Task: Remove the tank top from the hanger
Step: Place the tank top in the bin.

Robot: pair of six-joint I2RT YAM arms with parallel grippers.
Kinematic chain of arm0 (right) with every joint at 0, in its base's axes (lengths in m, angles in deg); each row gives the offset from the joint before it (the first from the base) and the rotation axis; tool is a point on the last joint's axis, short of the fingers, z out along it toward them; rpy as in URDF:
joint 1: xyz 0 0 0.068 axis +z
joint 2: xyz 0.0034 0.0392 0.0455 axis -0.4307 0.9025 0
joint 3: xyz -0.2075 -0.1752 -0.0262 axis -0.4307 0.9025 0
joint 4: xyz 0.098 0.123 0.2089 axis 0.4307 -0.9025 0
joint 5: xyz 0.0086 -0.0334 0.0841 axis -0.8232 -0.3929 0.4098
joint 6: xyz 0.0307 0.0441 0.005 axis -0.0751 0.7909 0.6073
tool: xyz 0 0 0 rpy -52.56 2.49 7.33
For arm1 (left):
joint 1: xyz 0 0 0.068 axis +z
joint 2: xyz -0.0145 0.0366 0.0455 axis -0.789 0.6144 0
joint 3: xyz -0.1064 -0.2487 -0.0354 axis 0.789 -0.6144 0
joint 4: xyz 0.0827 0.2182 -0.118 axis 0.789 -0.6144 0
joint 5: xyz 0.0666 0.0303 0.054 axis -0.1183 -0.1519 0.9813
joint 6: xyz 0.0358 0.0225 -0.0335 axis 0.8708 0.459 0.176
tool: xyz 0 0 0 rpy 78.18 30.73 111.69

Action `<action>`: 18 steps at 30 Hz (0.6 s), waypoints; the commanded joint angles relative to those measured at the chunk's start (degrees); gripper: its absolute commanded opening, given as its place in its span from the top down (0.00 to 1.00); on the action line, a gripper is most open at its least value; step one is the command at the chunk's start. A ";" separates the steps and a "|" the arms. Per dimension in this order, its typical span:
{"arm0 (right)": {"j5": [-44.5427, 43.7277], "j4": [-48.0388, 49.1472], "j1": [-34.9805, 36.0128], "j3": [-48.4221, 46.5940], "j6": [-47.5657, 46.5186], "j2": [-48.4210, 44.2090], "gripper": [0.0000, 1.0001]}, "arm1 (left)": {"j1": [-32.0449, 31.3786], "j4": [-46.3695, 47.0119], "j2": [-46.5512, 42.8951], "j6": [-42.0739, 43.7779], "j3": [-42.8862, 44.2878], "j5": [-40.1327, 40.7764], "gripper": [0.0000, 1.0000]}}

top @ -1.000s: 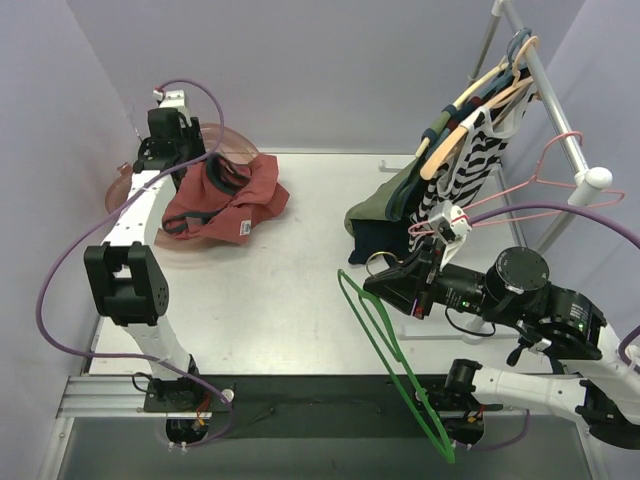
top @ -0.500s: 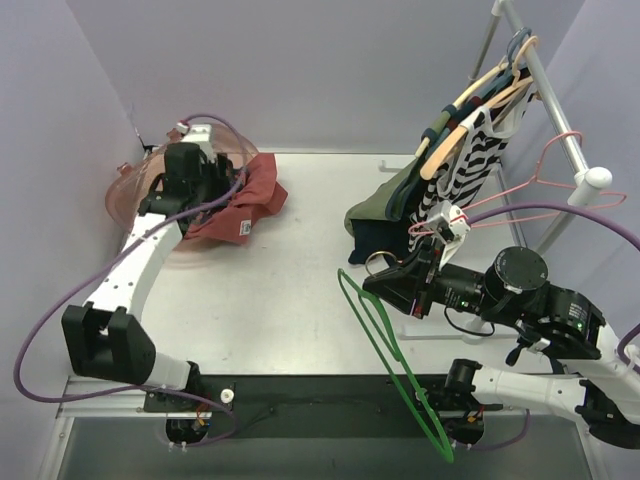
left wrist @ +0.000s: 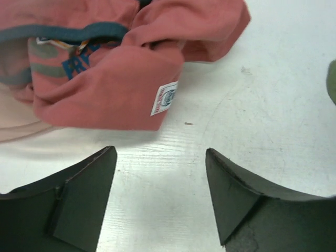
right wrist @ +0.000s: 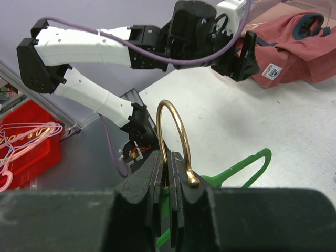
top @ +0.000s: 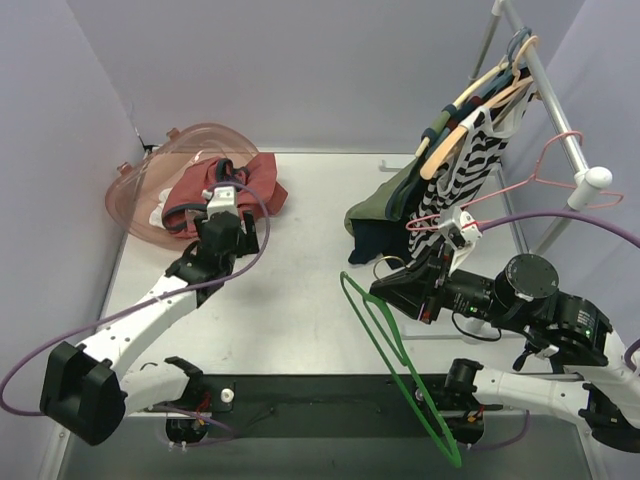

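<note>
Tank top [top: 255,182] lay off the green hanger [top: 385,340], heaped at the far left of the table [top: 320,220].

The red garment was bunched with one end spilling into the pink translucent basket [top: 128,190] and the other end, with its small white label, resting on the tabletop. The left gripper [left wrist: 160,157] hung just beside that near edge with its jaws spread wide and nothing between them, only bare table showing in the gap. The right gripper [right wrist: 169,163] was clenched on the brass hook [right wrist: 176,121] of the hanger, and the bare green frame slanted down toward the near edge of the table, well apart from the tank top. At the far right, a striped garment [top: 455,170] and other clothes hung on a rack, with an empty pink wire hanger [top: 540,175] beside them.
</note>
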 commanded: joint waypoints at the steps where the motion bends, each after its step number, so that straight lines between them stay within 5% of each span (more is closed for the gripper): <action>1: 1.25 3.92 0.50 -0.94 1.35 -0.51 1.00 | 0.04 19.63 -3.44 -8.53 -8.42 9.68 0.16; 10: 0.55 3.57 0.50 -1.90 1.53 -1.39 1.00 | 0.30 30.65 7.97 -7.38 -8.44 12.85 0.12; 18: -0.33 2.87 0.50 -2.69 0.38 -1.04 1.00 | 0.21 27.59 17.12 -9.04 -5.27 17.07 0.11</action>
